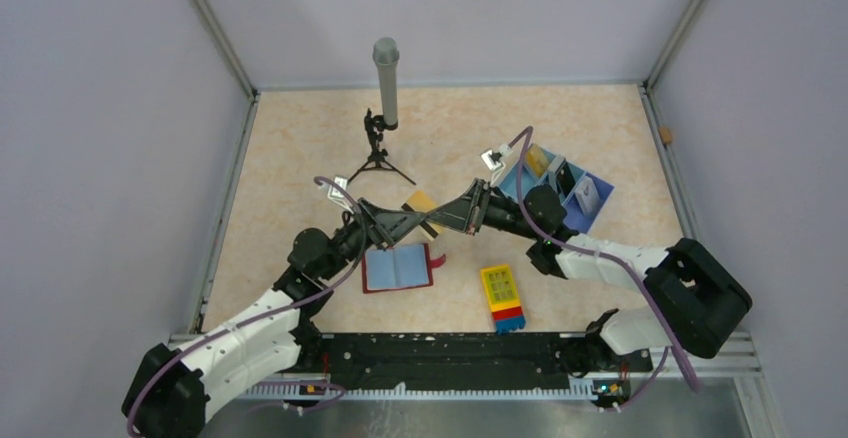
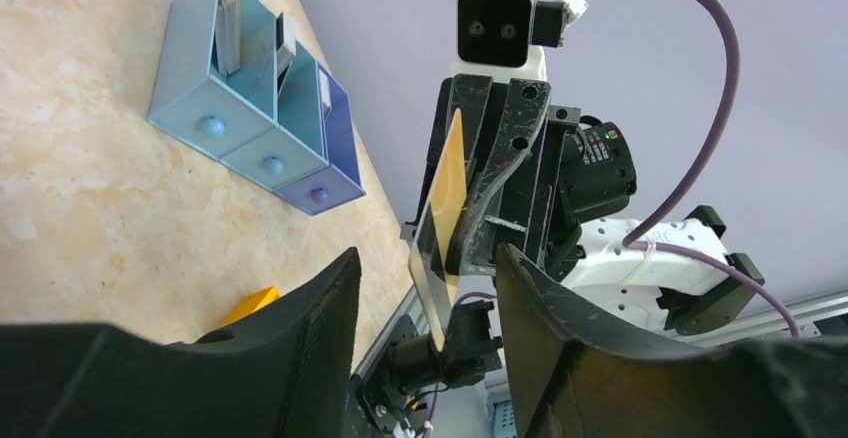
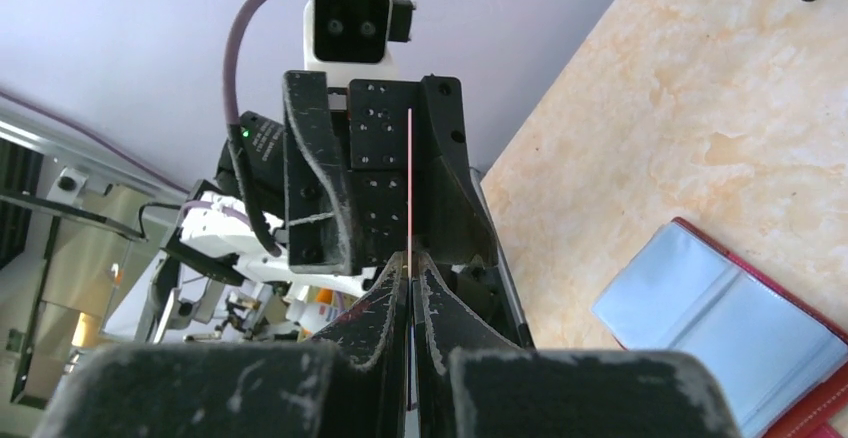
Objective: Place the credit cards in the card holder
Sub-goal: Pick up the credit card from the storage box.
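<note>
Left gripper (image 2: 428,258): black two-finger unit at the bottom edge of the left wrist view, jaws standing apart. One end of the card reaches down into the gap between them; whether either finger touches it cannot be told.

Right gripper (image 3: 410,263): black, bottom centre of the right wrist view, fingers pressed together on the card, seen edge-on there as a thin vertical line.

Yellow-gold rectangular credit card (image 2: 450,188): held clear of the table at the centre of the top view, bridging the two grippers.

Dark-red folding card holder (image 1: 397,268): lying open flat on the beige marbled table (image 1: 300,158), blue-grey pockets upward, just below the grippers in the top view.

Light-blue three-compartment tray (image 2: 250,108): upper left of the left wrist view; thin cards stand upright in its compartments.

Yellow, red and blue block (image 1: 502,296): lower centre of the top view, right of the card holder.

Grey cylinder on a small black tripod (image 1: 385,68): upper centre of the top view.
</note>
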